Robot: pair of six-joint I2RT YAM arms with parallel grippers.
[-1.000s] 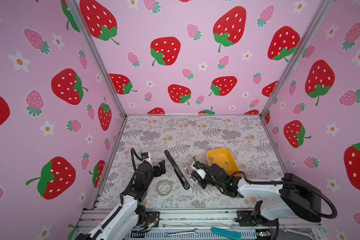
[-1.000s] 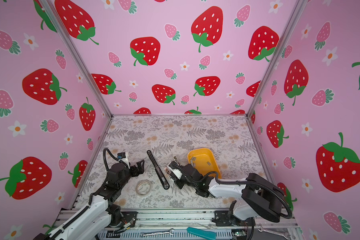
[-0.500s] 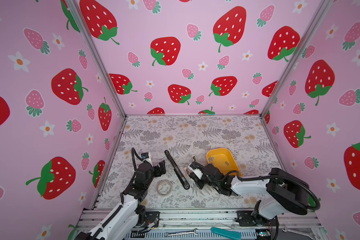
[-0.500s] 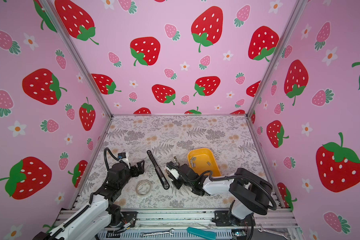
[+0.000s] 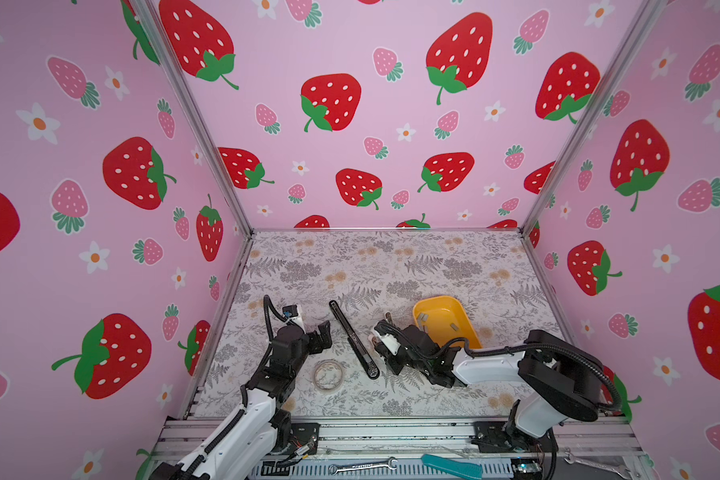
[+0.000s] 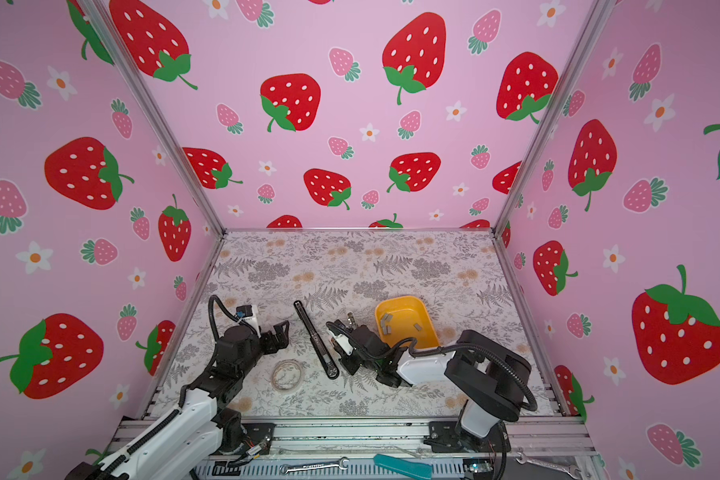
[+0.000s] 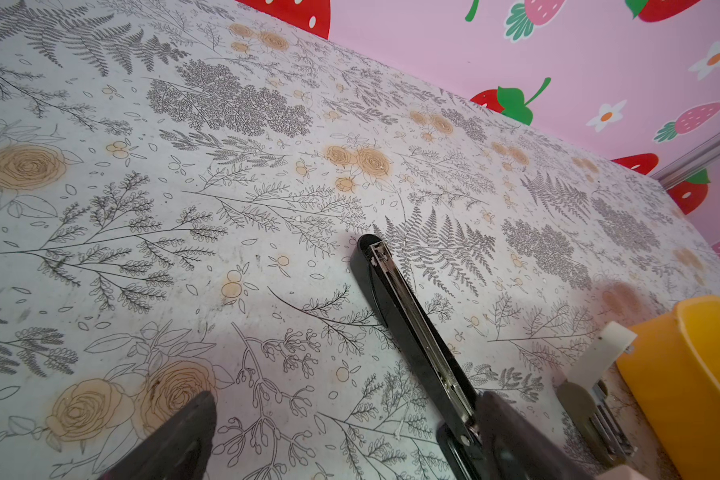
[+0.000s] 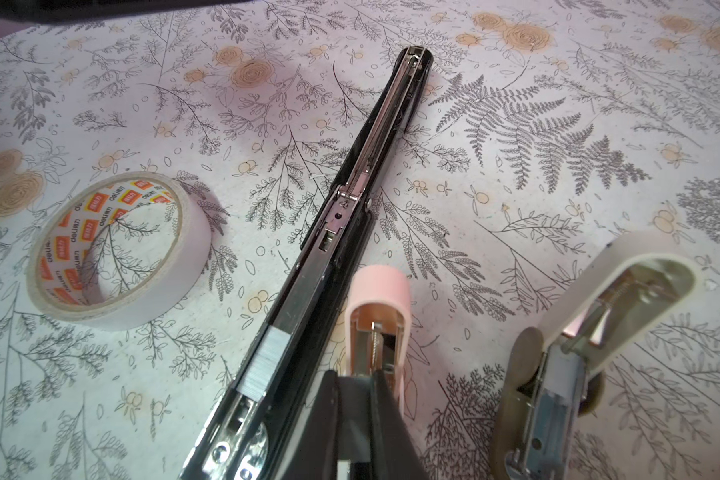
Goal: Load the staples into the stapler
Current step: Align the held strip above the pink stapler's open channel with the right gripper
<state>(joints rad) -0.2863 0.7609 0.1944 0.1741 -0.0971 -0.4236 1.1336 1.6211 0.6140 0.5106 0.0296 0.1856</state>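
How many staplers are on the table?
3: long black open stapler in the middle; small pink stapler beside it; small white open stapler nearer the yellow tray. None seem hidden.

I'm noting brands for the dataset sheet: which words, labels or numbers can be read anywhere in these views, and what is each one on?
"deli": repeated around the inner cardboard core of the tape roll, seen in the right wrist view. The white marks in the orange blocks beside it are too small to read.
Stamped marking on the wrench at the front rail, in both top views: too blurred to read.
No other text is legible.
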